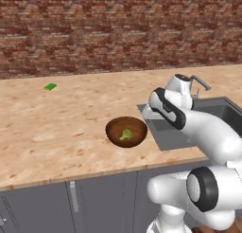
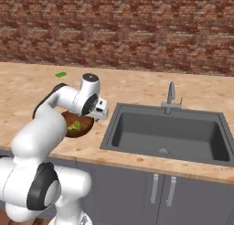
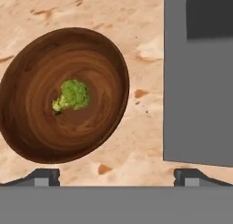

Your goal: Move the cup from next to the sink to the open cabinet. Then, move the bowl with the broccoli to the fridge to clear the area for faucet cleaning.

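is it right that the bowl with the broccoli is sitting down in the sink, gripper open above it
Not quite. The bowl with the broccoli sits on the counter beside the sink, as the left base view shows. The gripper is open above it.

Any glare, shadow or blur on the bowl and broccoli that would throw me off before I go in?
Hand view: bowl and broccoli sharp, evenly lit, no glare; end effector open. Left base view: bowl softer but clear, no visible shadow on the counter. Right base view: arm hides part of the bowl.
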